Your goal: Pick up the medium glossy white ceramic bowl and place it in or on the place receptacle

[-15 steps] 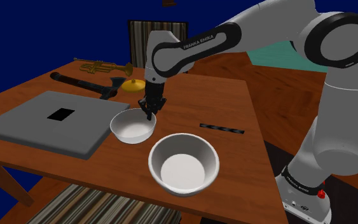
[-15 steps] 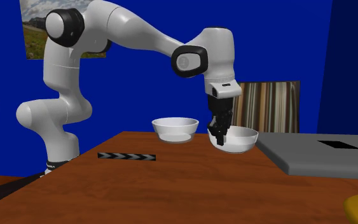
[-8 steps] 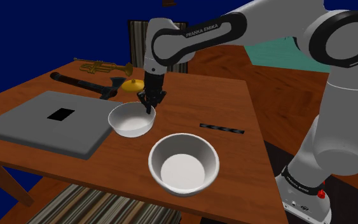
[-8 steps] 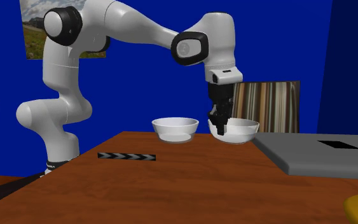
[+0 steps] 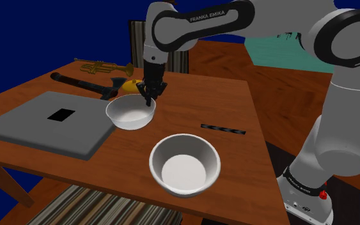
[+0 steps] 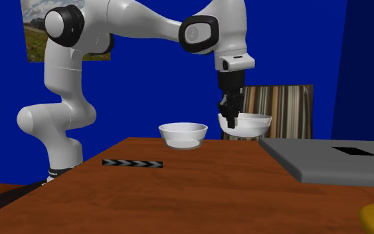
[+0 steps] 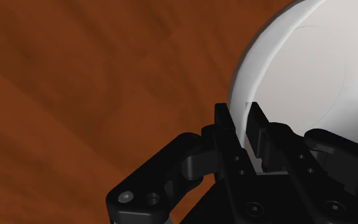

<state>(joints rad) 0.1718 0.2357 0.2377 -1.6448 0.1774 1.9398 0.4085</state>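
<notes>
A white bowl [image 5: 130, 112] hangs in the air above the wooden table [image 5: 197, 96], held by its rim in my black gripper [image 5: 148, 98], which is shut on it. From the second exterior view the bowl [image 6: 248, 125] floats clear of the table with the gripper [image 6: 230, 121] pinching its near edge. In the wrist view the two fingers clasp the bowl's rim [image 7: 242, 118] at the gripper [image 7: 241, 124]. A larger white bowl [image 5: 184, 164] stands on the table near its front edge, and in the second exterior view this larger bowl [image 6: 183, 135] is left of the held one.
A grey slab [image 5: 41, 121] with a black square lies at the shoulder view's left. Behind the held bowl are a brass trumpet [image 5: 101, 66], a black instrument [image 5: 82, 84] and a yellow object [image 5: 130, 86]. A striped black strip [image 5: 223, 129] lies to the right.
The gripper has risen with the white bowl in it, lifting the bowl off the table and a little toward the back. The larger bowl stayed put.
</notes>
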